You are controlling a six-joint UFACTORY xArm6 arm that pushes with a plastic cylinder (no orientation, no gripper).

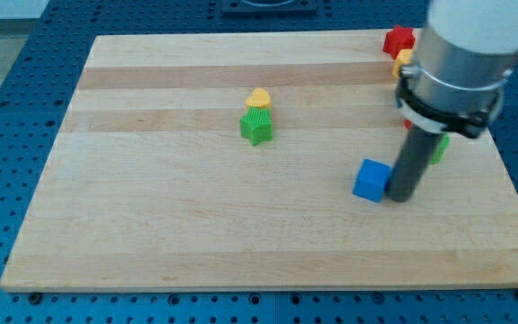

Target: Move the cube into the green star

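Blue cube (372,180) sits right of the board's centre, with my tip (400,197) against its right side.

On the wooden board (151,225) the green star (256,127) lies well apart from the cube, up and to the view's left, and a yellow heart (258,97) touches its upper edge. The arm carries no claw — only the dark rod, holding nothing. At the top right a red block (398,40) and a yellow block (404,62) show partly beside the arm's body; a green block (440,149) peeks out behind the rod — shape unclear.
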